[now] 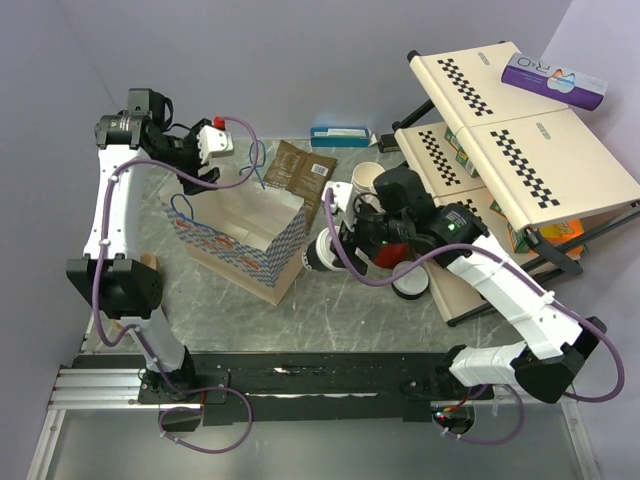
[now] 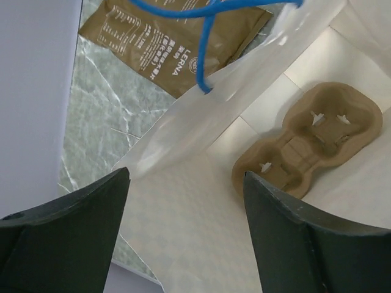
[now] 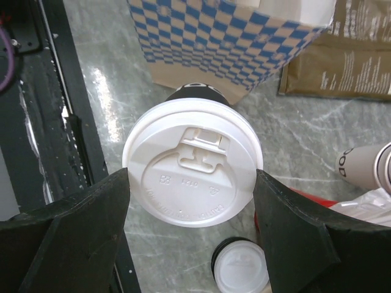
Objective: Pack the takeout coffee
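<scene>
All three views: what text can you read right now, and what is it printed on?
"LERNA": on the brown pouch; its smaller print is too small to read.
"R" and "O", probably: on the purple box; blurred.
takeout coffee lid: embossed marks, too small to read.
cup standing upright: dark letters, cut off, unreadable.

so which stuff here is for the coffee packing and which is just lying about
For the job: takeout coffee, right claw, checkered bag, cup carrier inside it.
Lying about: brown pouch, lidless cups, second lidded cup, purple box.
</scene>
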`<act>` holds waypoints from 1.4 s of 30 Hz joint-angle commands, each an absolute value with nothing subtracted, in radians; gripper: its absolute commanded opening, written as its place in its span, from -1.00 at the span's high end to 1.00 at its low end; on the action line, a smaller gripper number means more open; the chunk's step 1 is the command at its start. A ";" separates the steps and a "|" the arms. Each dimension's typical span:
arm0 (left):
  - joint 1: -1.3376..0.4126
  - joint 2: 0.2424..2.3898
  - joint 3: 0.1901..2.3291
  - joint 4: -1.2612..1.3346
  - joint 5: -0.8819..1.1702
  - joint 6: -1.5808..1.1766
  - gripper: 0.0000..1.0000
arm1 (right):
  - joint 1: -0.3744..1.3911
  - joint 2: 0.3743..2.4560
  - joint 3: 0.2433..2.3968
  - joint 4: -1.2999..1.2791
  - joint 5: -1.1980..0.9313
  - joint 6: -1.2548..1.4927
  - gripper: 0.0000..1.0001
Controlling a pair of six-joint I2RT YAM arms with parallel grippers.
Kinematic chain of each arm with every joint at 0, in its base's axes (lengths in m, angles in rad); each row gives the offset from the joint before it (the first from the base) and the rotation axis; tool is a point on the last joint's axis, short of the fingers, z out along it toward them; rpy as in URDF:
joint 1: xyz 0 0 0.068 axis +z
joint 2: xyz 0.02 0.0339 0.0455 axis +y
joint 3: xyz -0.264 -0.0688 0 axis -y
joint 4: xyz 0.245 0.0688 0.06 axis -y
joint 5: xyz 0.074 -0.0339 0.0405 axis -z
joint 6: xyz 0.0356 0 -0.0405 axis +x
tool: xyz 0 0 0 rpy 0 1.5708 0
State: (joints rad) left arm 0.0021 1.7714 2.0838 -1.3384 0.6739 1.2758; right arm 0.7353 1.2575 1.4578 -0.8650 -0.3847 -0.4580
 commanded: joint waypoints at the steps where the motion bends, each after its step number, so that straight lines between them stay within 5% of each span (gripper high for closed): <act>1: 0.008 1.767 2.094 -1.310 0.680 1.157 -0.58 | 0.730 1.239 1.569 -0.879 -0.443 -0.474 1.00; 4: 0.006 1.697 1.970 -1.149 0.629 1.040 -0.59 | 0.730 1.262 1.670 -0.879 -0.472 -0.443 1.00; 10: 0.061 1.549 1.845 -0.772 0.529 0.458 -0.90 | 0.732 1.383 1.942 -0.900 -0.532 -0.359 1.00; 20: 0.127 1.460 1.769 -0.877 0.393 0.275 -0.86 | 0.758 1.658 2.313 -0.887 -0.447 -0.246 1.00; 29: 0.186 1.519 1.769 -1.012 0.448 0.256 -0.40 | 0.821 1.738 2.310 -0.910 -0.408 -0.278 1.00; 42: 0.183 1.583 1.807 -1.074 0.666 0.302 0.63 | 0.845 1.727 2.273 -0.919 -0.338 -0.279 1.00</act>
